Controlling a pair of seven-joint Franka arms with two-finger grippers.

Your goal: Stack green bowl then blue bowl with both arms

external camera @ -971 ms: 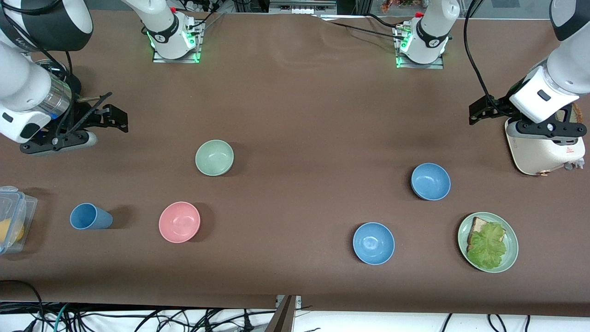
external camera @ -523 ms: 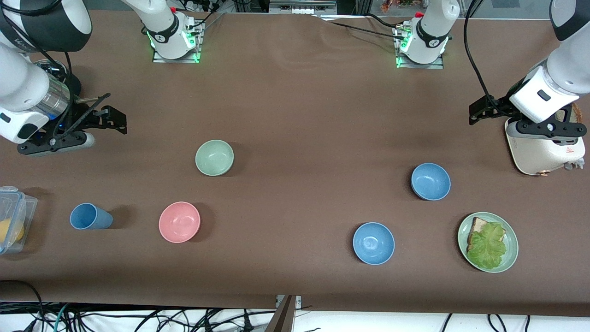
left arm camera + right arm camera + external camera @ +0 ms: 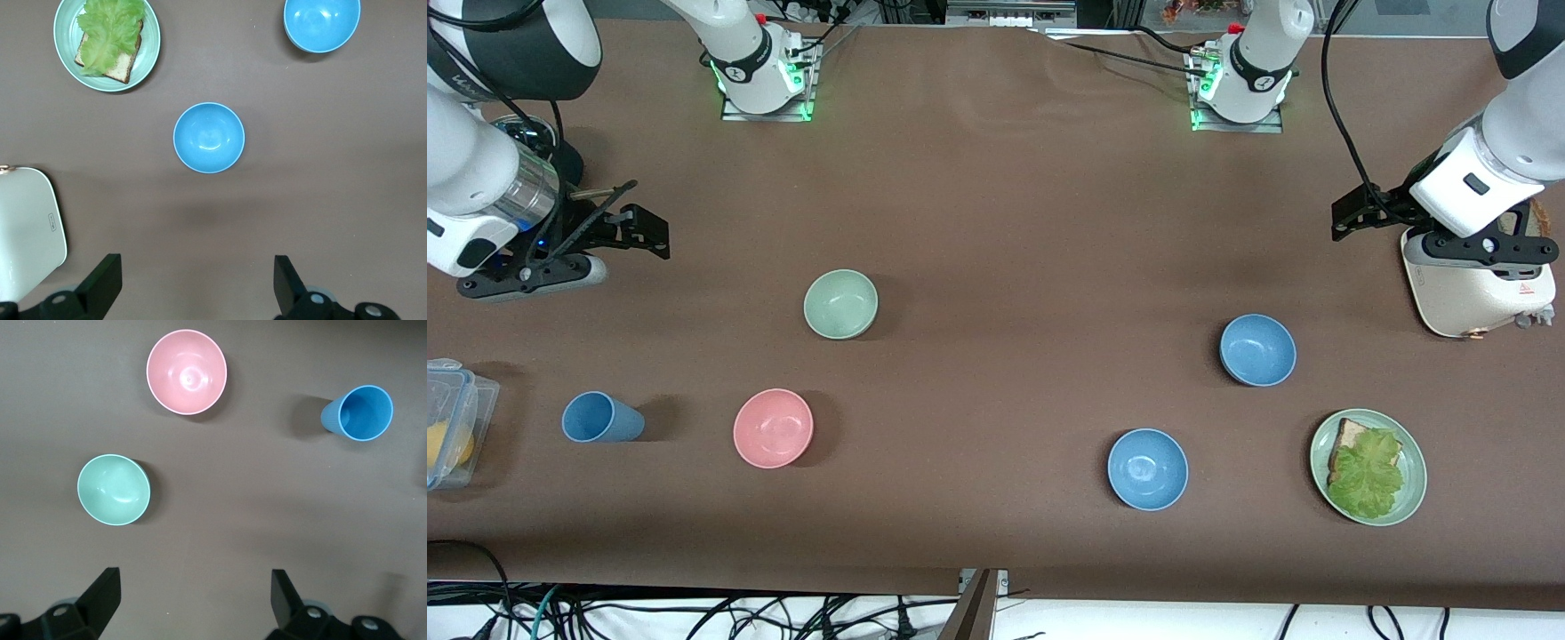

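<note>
The green bowl [image 3: 840,304] stands upright toward the right arm's end of the table and also shows in the right wrist view [image 3: 113,489]. Two identical blue bowls stand toward the left arm's end. One blue bowl [image 3: 1257,349] is farther from the front camera and shows in the left wrist view [image 3: 209,137]. The other blue bowl [image 3: 1147,468] is nearer and shows there too [image 3: 321,23]. My right gripper [image 3: 640,231] is open and empty above bare table [image 3: 195,573]. My left gripper [image 3: 1356,213] is open and empty beside the toaster [image 3: 197,260].
A pink bowl [image 3: 773,428] and a blue cup [image 3: 600,417] stand nearer than the green bowl. A green plate [image 3: 1412,476] of bread and lettuce lies beside the nearer blue bowl. A white toaster [image 3: 1476,284] and a plastic box [image 3: 449,422] stand at the table's two ends.
My right gripper has drifted slightly toward the right arm's end of the table. The left arm and all the bowls have not moved.
</note>
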